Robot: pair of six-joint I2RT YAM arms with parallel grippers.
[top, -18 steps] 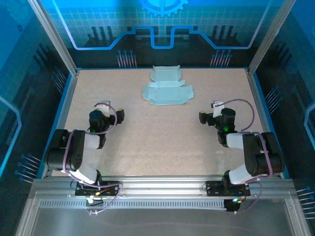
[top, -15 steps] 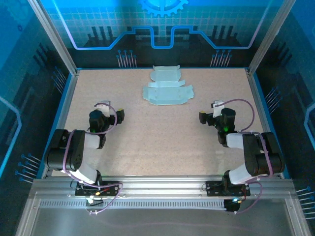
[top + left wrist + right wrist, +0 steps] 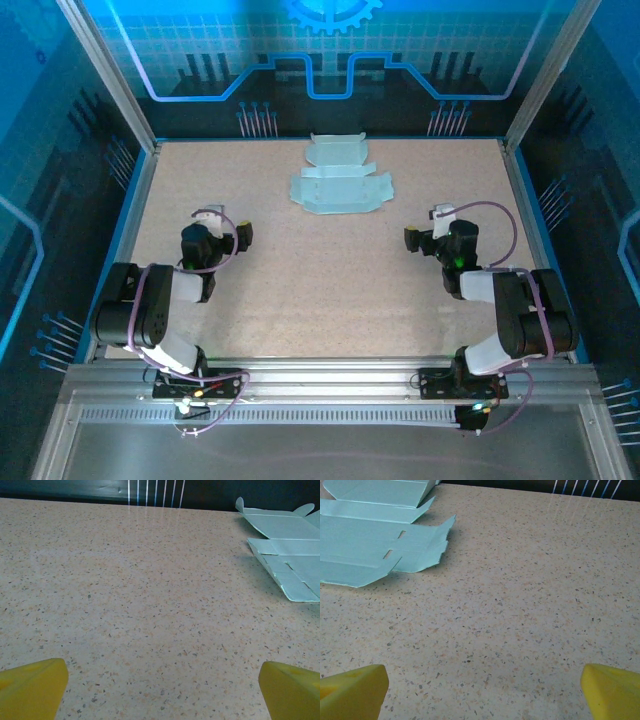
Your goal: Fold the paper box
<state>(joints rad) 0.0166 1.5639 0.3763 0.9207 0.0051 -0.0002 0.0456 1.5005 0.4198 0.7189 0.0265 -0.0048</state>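
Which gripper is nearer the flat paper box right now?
Right. The right gripper sits to the near right of the paper box, close to its right flap; the left gripper is farther off, to the near left. Both are open, neither touching it.

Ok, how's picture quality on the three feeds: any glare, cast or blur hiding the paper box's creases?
Top external: strong blue cast, the paper box small, its creases faint. Left wrist: pale reflection streaks on the table at its far edge, box cut off at the frame's right. Right wrist: creases and slots sharp, soft shadow under the flap edge; yellow fingertips slightly soft.
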